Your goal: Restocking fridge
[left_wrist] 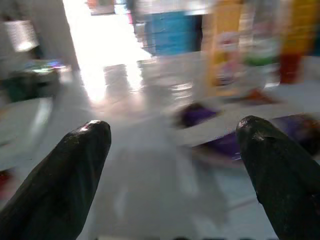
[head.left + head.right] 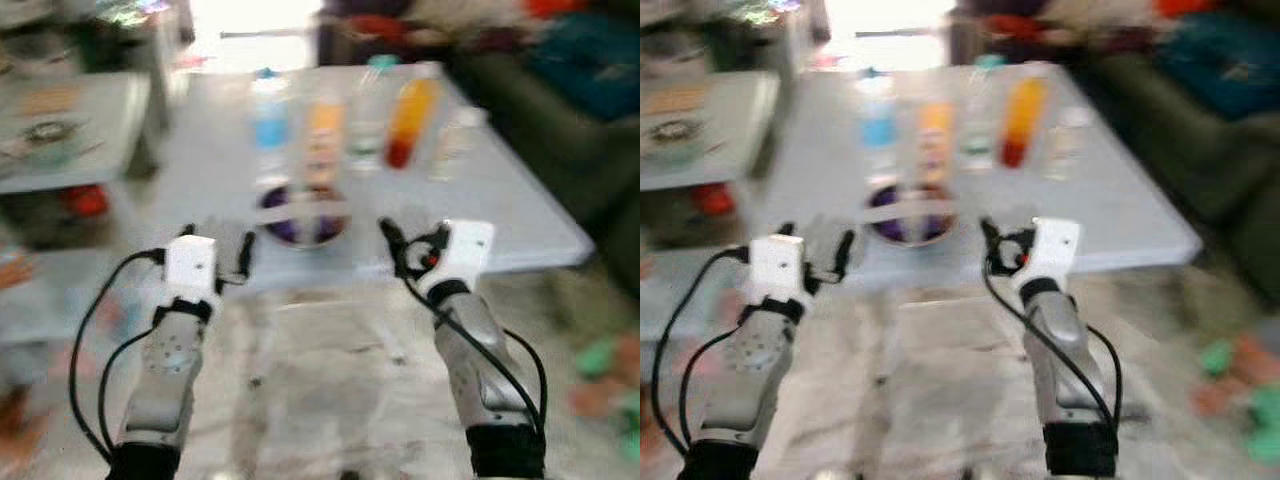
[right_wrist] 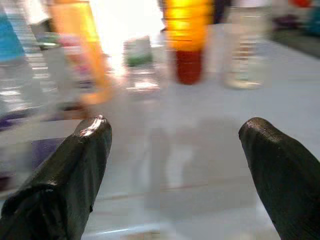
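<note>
Orange, blue and clear bottles (image 2: 412,124) crowd together on the pale desk (image 2: 520,210), behind a purple bowl (image 2: 300,215). Both the left end effector (image 2: 218,243) and right end effector (image 2: 410,245) hang released short of the desk's near edge; in this blur, a reach could topple neighbouring bottles.

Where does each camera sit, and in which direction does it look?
Left eye view: on the head, looking forward and down at the table with bottles; both arms show, left hand, right hand.
Right eye view: beside it, same scene, slightly shifted.
Left wrist view: along the open fingers toward the purple bowl.
Right wrist view: along the open fingers toward the orange-red bottle.
Shared: both wrist views show the bottle row.
</note>
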`<state>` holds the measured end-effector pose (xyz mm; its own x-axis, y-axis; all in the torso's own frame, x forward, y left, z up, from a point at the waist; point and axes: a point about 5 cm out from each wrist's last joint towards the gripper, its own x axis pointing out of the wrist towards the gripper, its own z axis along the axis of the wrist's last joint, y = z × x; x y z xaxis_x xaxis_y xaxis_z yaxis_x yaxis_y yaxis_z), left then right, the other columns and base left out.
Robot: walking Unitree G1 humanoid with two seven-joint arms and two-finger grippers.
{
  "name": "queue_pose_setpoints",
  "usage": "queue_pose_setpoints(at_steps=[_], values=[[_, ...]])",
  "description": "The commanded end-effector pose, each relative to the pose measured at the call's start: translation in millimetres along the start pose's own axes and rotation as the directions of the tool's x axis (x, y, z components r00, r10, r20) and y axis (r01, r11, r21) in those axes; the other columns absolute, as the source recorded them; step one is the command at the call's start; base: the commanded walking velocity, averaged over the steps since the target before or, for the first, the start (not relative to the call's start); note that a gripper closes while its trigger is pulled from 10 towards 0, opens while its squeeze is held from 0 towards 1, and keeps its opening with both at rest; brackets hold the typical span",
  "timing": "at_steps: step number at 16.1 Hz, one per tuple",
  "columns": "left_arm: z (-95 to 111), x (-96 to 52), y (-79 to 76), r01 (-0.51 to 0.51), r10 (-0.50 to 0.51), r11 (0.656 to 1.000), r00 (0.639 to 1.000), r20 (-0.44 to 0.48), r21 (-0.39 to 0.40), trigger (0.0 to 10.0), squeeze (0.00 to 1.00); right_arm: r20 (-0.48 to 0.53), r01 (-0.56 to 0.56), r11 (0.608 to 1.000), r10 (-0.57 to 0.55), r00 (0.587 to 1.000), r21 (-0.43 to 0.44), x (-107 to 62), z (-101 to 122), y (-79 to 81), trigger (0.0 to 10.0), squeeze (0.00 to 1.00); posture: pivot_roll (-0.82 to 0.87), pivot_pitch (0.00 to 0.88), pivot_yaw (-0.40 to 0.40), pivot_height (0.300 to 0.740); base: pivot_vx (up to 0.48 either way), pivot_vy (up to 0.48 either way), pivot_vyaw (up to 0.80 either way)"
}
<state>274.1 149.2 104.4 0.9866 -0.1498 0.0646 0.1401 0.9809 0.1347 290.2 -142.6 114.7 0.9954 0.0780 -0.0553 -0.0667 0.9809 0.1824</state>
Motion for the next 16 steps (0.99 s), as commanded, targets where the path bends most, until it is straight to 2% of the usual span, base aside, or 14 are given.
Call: queue_pose_setpoints(at_steps=[1,9,12,16], values=[[0.5,-0.4,2.2,0.004,-0.004,1.000,1.000,-0.002,0.017,10.0,0.00,0.007,0.001,1.000,-0.001,1.000,0.007,4.1,2.5,1.5,10.0,0.00,0.08,0.008,-0.045,0.740,0.000,0.000,0.00],[-0.2,-0.7,4.3,-0.016,0.016,1.000,1.000,-0.006,0.013,10.0,0.00,-0.013,-0.032,0.999,0.032,0.999,0.033,6.3,-1.4,10.0,10.0,0.00,0.08,0.006,-0.047,0.740,0.000,0.000,0.00],[0.9,-2.7,6.9,-0.017,0.017,1.000,1.000,-0.003,0.012,10.0,0.00,0.027,-0.052,0.999,0.052,0.998,0.002,-3.8,2.2,8.0,10.0,0.00,0.08,0.000,-0.041,0.740,0.000,0.440,0.00],[-1.4,-19.6,6.2,0.017,-0.016,0.999,1.000,-0.020,0.034,10.0,0.00,0.022,0.001,1.000,-0.001,1.000,-0.004,-24.7,-3.9,0.7,10.0,0.00,0.06,0.000,-0.026,0.740,0.000,0.392,0.00]])
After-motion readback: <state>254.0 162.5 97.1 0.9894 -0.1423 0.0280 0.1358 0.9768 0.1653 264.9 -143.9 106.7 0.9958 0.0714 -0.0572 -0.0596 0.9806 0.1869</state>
